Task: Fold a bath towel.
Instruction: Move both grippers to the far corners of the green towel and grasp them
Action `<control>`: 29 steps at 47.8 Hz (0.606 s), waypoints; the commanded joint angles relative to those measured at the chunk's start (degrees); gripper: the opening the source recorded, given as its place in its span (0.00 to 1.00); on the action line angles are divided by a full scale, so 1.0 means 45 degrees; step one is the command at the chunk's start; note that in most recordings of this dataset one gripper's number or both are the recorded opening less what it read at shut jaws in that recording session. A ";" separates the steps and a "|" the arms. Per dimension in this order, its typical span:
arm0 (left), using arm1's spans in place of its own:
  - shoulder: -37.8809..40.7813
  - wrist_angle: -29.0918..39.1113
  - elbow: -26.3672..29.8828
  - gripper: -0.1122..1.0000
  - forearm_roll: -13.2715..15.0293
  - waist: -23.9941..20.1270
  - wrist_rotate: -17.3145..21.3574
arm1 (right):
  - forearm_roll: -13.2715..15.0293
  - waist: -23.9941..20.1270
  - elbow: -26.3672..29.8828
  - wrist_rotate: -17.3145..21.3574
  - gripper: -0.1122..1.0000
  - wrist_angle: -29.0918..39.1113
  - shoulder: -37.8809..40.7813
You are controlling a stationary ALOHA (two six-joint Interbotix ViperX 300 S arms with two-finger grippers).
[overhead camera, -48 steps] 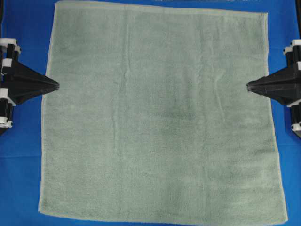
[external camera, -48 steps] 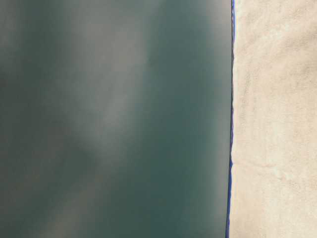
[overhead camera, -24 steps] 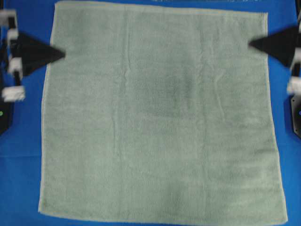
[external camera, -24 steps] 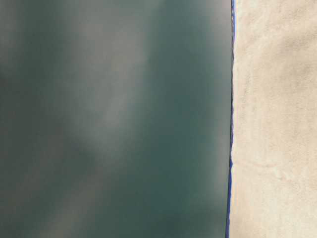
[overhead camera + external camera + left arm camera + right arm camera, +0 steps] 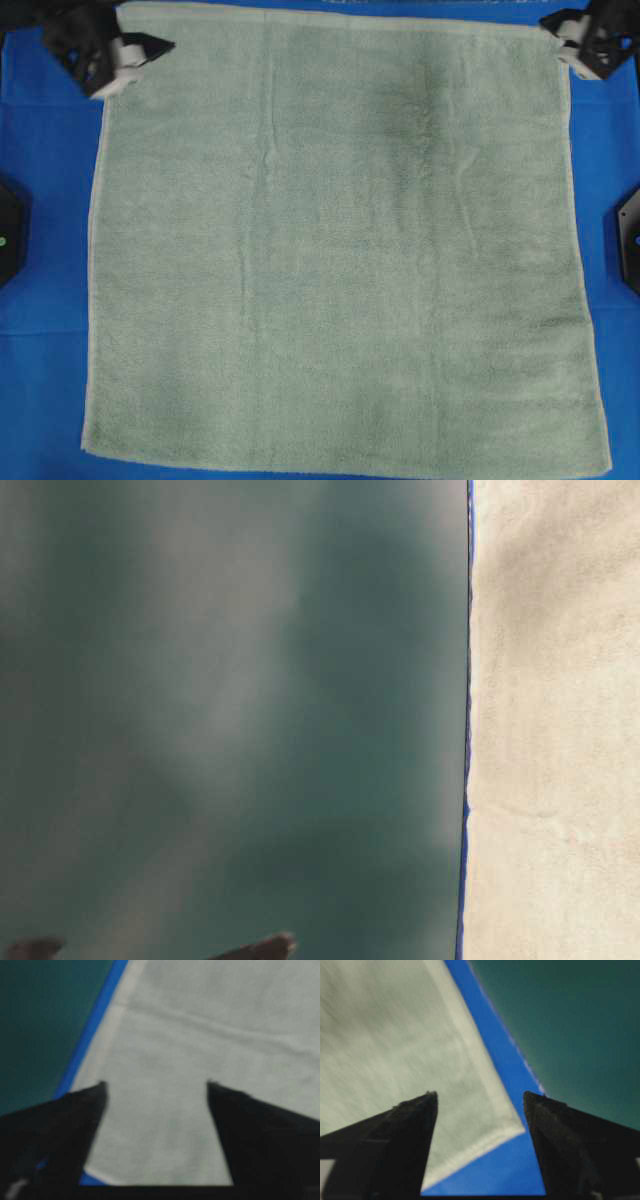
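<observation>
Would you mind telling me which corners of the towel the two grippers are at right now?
The two top corners of the towel in the overhead view: left gripper at top-left, right gripper at top-right. Both bottom corners lie flat with no gripper near.

Work surface covered by bright blue cloth [image 5: 45, 200]; cloth seen on left, right and top margins in overhead view; bath towel [image 5: 340, 250] laid flat and unfolded directly on blue cloth, nearly square, faint wrinkles seen left of centre; lighter hems seen along left, right and top edges; top corners shown in wrist views, blue cloth exposed just beyond each; dark green surface [image 5: 580, 1025] seen past blue cloth edge.
</observation>
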State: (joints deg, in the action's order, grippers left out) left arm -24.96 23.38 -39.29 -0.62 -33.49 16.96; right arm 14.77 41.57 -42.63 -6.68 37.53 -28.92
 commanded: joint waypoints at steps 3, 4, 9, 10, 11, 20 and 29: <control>0.1289 -0.0137 0.0664 0.85 -0.0020 -0.1074 0.0684 | 0.0039 0.0645 0.0840 -0.0645 0.65 -0.0039 0.1777; 0.1504 -0.0215 0.0684 0.84 -0.0020 -0.1230 0.0801 | 0.0039 0.0742 0.0898 -0.0762 0.65 -0.0059 0.2090; 0.2617 -0.0898 0.0605 0.84 -0.0020 -0.2031 0.1191 | -0.0137 0.1250 0.1113 -0.1309 0.65 -0.0195 0.3555; 0.2813 -0.1055 0.0586 0.84 -0.0020 -0.2168 0.1211 | -0.0176 0.1348 0.1152 -0.1387 0.66 -0.0254 0.3809; 0.3027 -0.1211 0.0586 0.84 -0.0020 -0.2324 0.1211 | -0.0234 0.1406 0.1152 -0.1484 0.66 -0.0332 0.4043; 0.4941 -0.2793 0.0391 0.84 -0.0020 -0.3105 0.1250 | -0.0742 0.2305 0.0996 -0.2207 0.66 -0.2109 0.5977; 0.6699 -0.3965 0.0469 0.84 -0.0020 -0.3340 0.1230 | -0.1016 0.2773 0.0977 -0.2500 0.66 -0.3418 0.7480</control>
State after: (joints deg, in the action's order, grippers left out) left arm 3.78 7.12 -37.97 -0.62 -48.08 22.59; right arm 10.55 53.61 -38.76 -17.75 23.99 3.60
